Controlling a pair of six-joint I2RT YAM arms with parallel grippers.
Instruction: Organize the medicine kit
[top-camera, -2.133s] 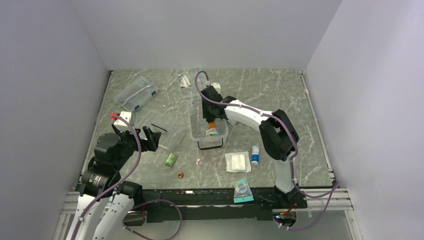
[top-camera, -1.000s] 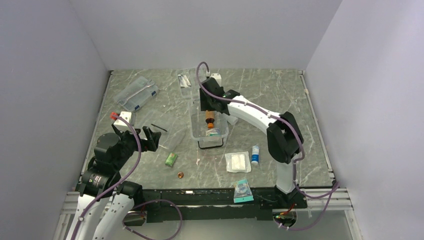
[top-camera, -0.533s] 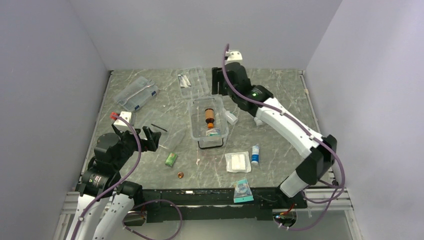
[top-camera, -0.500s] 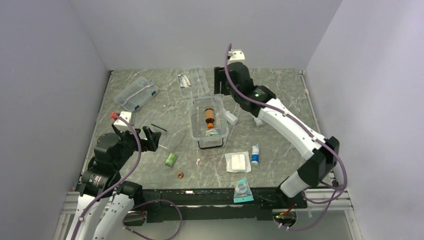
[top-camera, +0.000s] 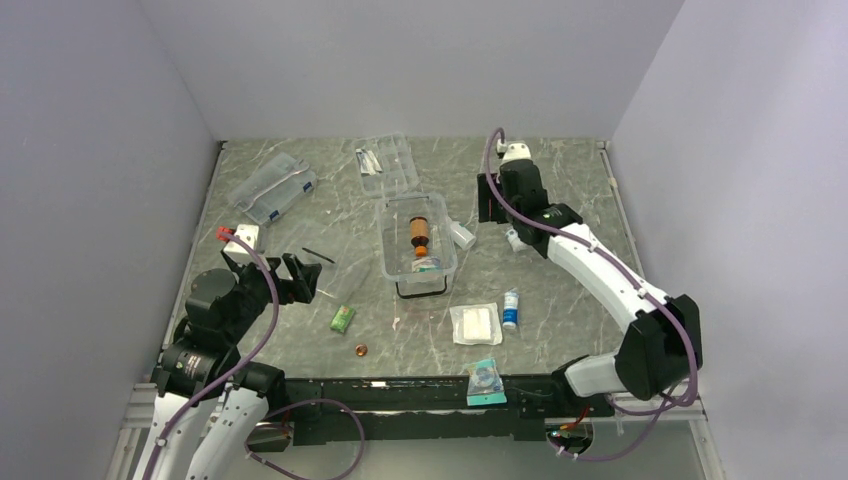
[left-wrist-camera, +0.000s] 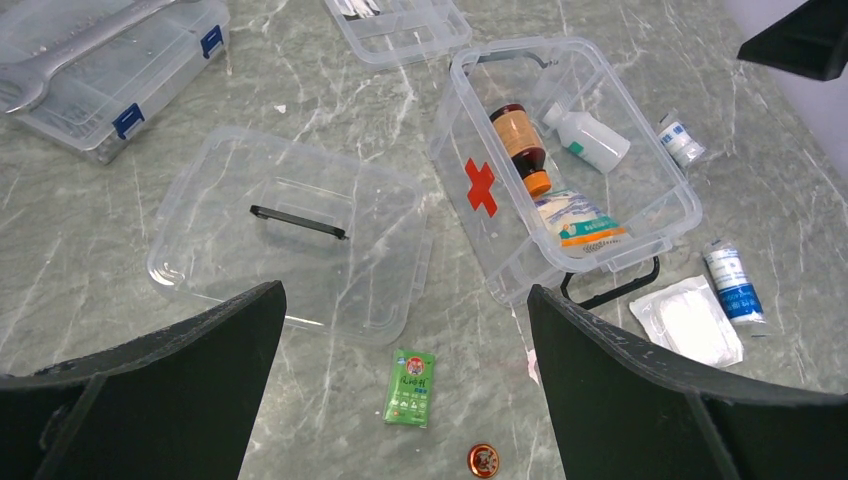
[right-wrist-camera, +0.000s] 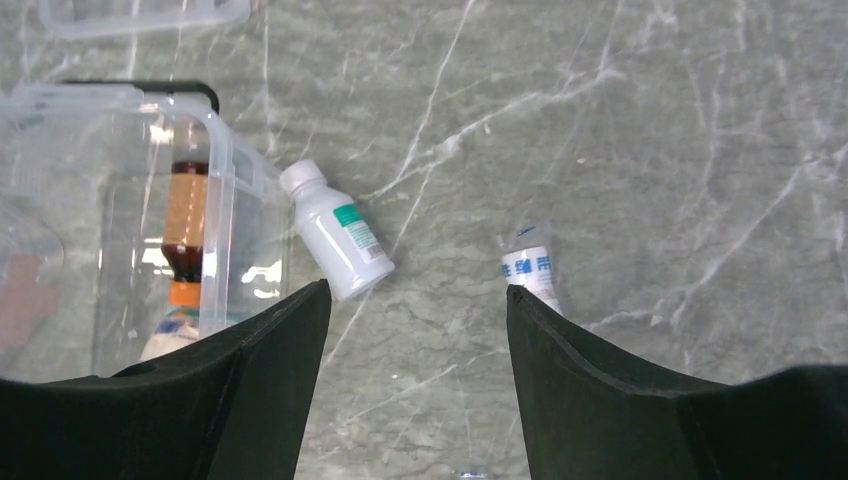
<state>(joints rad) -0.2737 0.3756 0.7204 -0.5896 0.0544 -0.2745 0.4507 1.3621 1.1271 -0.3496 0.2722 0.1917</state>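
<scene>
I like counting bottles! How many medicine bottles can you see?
2. A brown bottle lies inside the medicine kit; a white bottle lies on the table just beside it. More could hide under the packet inside.

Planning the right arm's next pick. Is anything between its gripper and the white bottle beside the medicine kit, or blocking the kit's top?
Nothing visible. The right gripper hangs open over the white bottle, which lies beside the medicine kit; the lid is off, left of it.
</scene>
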